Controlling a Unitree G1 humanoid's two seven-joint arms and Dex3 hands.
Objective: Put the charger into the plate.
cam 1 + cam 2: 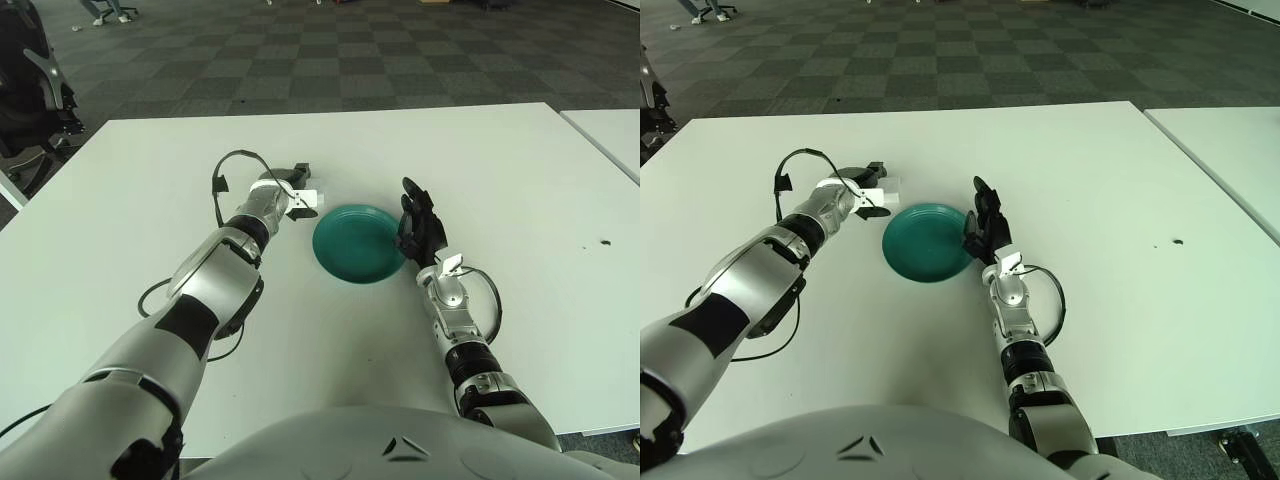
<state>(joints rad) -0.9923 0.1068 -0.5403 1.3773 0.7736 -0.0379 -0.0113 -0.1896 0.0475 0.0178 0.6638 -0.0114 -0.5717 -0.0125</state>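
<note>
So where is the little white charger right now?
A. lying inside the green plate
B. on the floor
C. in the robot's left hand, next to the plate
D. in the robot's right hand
C: the left hand is closed around the white charger just beside the left edge of the green plate, which holds nothing, while the right hand at the plate's right edge holds nothing.

Inspection for legible markings: none found. No text, label, brand, number or sign can be read on any surface in either view. Small white tags show on the robot's wrists, but nothing on them can be made out.
</note>
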